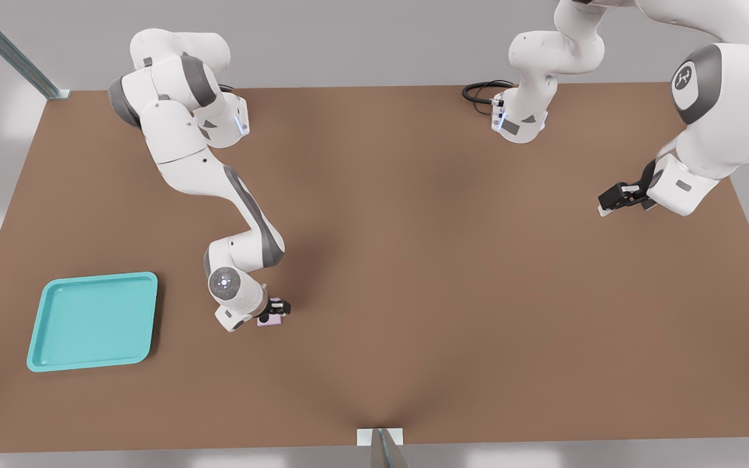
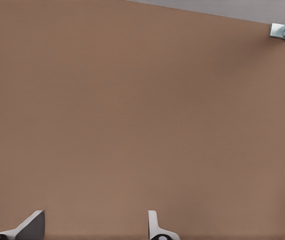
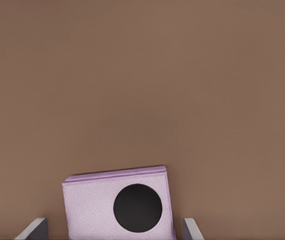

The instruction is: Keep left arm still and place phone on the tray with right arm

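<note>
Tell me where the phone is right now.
In the front view, the phone lies on the table under the gripper, to the right of the tray.

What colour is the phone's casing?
Pale pink-lilac, with a black round lens; clearest in the right wrist view, phone between the gripper fingers.

Matt pink phone (image 3: 117, 207), glossy turquoise tray (image 1: 93, 321), matt brown table (image 1: 452, 273)

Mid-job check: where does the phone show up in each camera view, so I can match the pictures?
Front view: the phone lies on the brown table, at the claw of the right arm, on the front view's right of the tray.
Right wrist view: the phone sits between the claw's fingertips, which stand apart from it.
Left wrist view: not in it.
Shared landmark: the brown table.
</note>
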